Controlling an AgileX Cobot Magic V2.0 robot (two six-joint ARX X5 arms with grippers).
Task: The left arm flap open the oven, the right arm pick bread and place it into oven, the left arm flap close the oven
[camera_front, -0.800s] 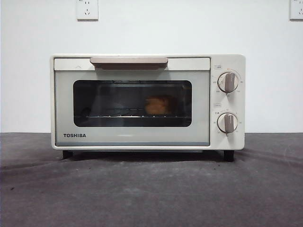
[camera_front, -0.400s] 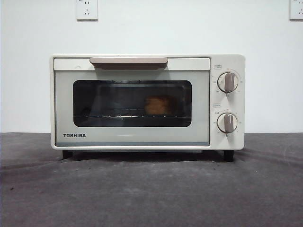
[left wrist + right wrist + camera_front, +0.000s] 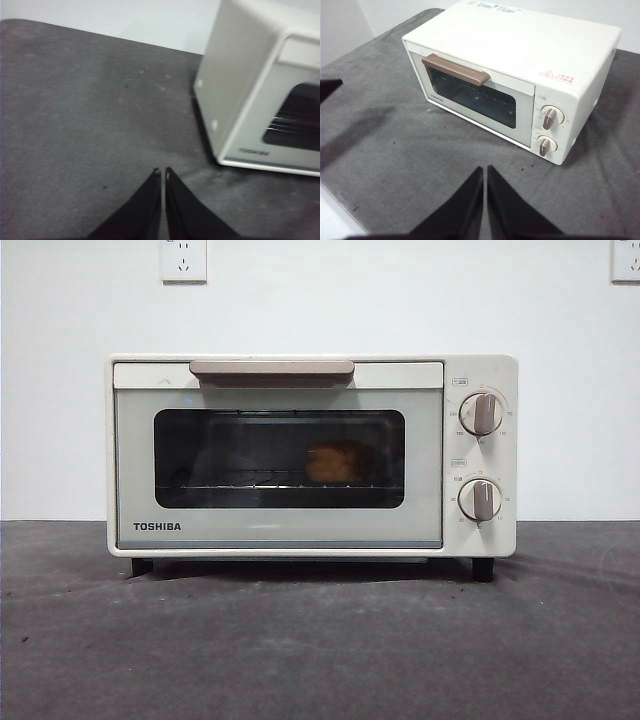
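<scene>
All three steps look done: oven (image 3: 310, 455) door shut, bread (image 3: 335, 463) on rack inside; left gripper (image 3: 163, 173) and right gripper (image 3: 484, 169) pressed together, clear.

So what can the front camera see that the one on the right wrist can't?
Only the front view shows the bread inside, on the wire rack behind the glass, and two wall sockets above.

Only the right wrist view shows the oven's top with its red warning sticker, the right gripper with its jaws together, clear of the oven, and a dark tip at the picture's edge.

Both show the oven with its door shut, its bar handle, its two knobs and the grey table cover.
</scene>
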